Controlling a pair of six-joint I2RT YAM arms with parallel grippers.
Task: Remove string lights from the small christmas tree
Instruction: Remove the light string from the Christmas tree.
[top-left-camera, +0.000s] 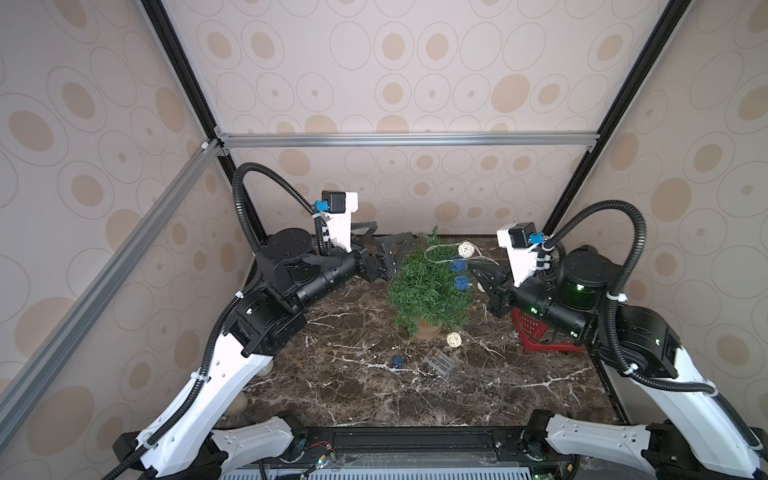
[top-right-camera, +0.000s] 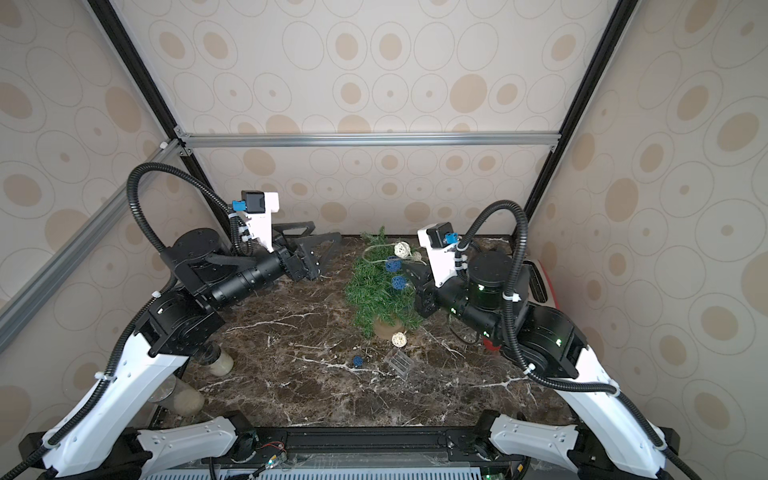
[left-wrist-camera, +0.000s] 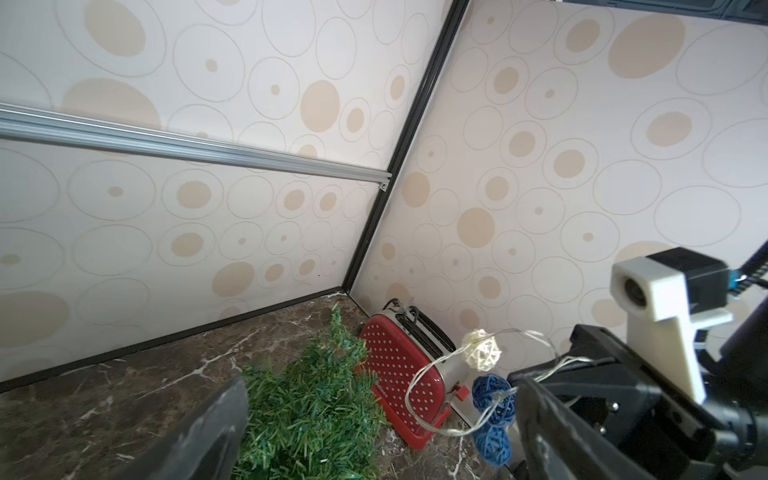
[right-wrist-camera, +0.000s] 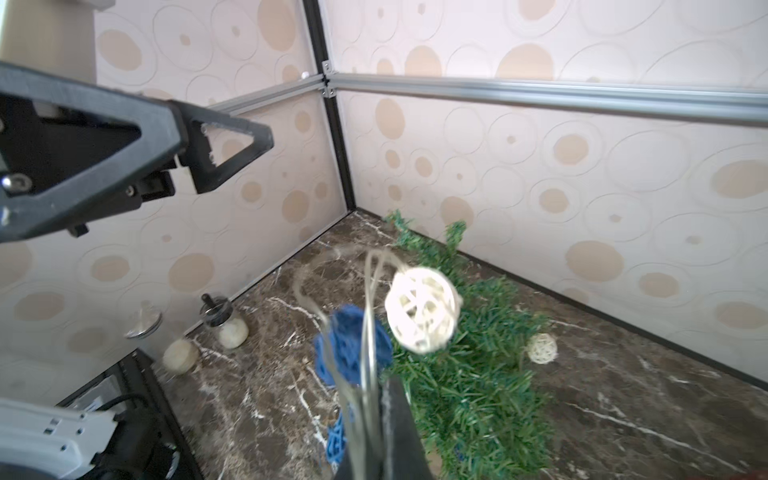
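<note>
The small christmas tree (top-left-camera: 428, 286) (top-right-camera: 376, 291) stands in its tan pot at mid-table. The string lights (top-left-camera: 466, 249) hang off its right side as a looped pale wire with one white and two blue balls (left-wrist-camera: 492, 399). Another white ball (top-left-camera: 454, 339) hangs in the air, and a blue ball (top-left-camera: 399, 360) and the clear battery box (top-left-camera: 440, 362) lie on the table in front of the pot. My right gripper (top-left-camera: 474, 272) (right-wrist-camera: 374, 419) is shut on the wire strands beside the tree. My left gripper (top-left-camera: 390, 233) (left-wrist-camera: 374, 419) stands wide open left of the treetop, holding nothing.
A red dotted toaster (left-wrist-camera: 395, 365) (top-left-camera: 536, 332) stands behind my right arm near the right wall. Two jars (top-right-camera: 220, 361) (top-right-camera: 178, 399) lie by the left wall under my left arm. The back wall is close behind the tree.
</note>
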